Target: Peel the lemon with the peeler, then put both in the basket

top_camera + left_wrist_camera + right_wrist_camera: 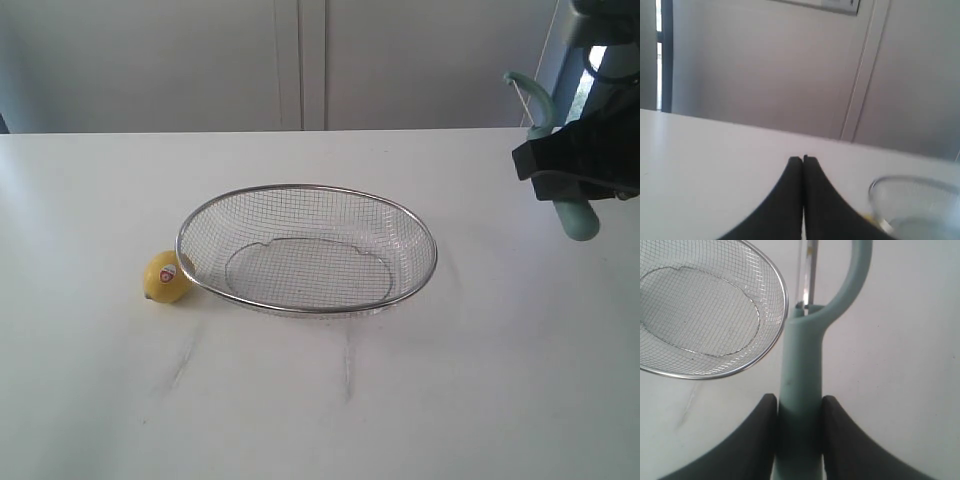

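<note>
1. Small round yellow lemon (pixel 166 278): skin whole, red-and-white oval sticker (pixel 167 272) facing up. It rests on the white tabletop (pixel 320 400), outside item 3, against its left end.
2. Slim pale teal-green peeler with curved Y-shaped head and metal blade (pixel 800 365): off the table at far right, handle clamped in the right gripper (pixel 799 401), head uppermost.
3. Large oval shallow silver wire-mesh basket with thick metal rim (pixel 306 187): upright, mid-table.

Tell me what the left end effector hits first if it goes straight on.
Likely nothing nearby: the left end effector points over bare table toward the back wall, with the basket off to one side. Depth is unclear.
</note>
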### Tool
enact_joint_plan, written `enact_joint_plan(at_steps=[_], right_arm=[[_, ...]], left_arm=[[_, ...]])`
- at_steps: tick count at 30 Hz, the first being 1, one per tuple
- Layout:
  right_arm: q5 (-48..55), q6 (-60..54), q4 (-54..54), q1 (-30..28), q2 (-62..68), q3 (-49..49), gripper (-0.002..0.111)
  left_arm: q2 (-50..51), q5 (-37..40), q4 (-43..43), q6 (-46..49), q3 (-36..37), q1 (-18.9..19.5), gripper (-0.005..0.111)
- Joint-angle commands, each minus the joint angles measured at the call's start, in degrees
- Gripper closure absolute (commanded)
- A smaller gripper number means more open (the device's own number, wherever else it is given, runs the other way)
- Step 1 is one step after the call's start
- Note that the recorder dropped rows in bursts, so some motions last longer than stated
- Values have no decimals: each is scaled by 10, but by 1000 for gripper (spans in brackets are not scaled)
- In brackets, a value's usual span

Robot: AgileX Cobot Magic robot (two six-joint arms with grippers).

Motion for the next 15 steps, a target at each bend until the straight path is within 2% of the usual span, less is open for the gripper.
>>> enact_joint_plan(at_steps=[1,5,7,15], right_arm=[[-8,1,3,-1,-4,2,108],[-8,1,3,-1,-4,2,108],[-8,1,3,-1,-4,2,108],[-8,1,3,-1,-4,2,108]], left_arm=[[-2,-73,63,-125,-11,-2,106],[49,-19,195,-197,-69,-2,107],[89,16,226,-200,-99,-2,107],[304,211,255,-198,-233,-6,107]])
